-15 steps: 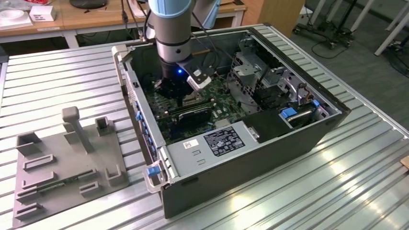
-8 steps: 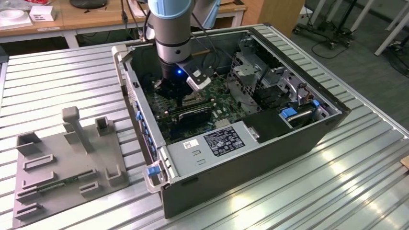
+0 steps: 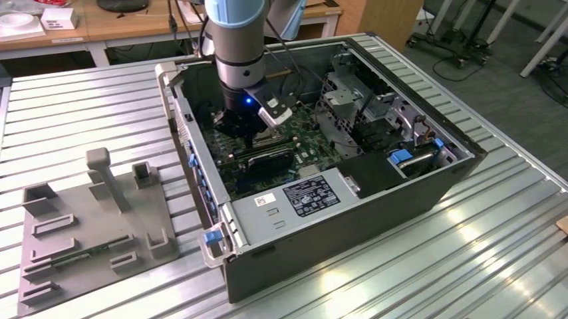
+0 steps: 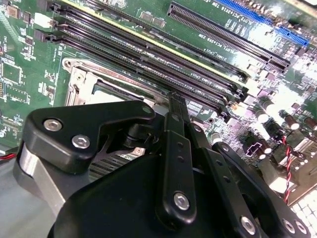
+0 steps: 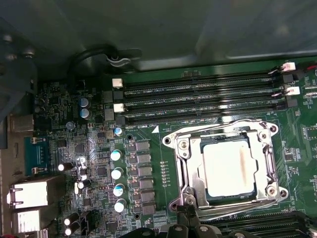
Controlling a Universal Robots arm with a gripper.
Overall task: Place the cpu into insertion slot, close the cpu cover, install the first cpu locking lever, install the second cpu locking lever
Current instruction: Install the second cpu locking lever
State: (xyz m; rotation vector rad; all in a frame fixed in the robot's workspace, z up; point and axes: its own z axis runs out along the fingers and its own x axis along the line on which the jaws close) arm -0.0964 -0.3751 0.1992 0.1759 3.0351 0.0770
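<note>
Cpu (image 5: 229,166) under cover (image 5: 190,186), tool (image 4: 171,99) tips hidden

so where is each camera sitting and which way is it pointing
Exterior view: off the arm, above the bench, looking down into the open computer case; the arm reaches into it.
First wrist view: on the arm, facing straight onto the motherboard, with the cpu in the insertion slot and the gripper at the frame's edge.
Second wrist view: on the arm, behind the gripper, looking obliquely across the board.
Both wrist views share the slot and the memory slots.
</note>
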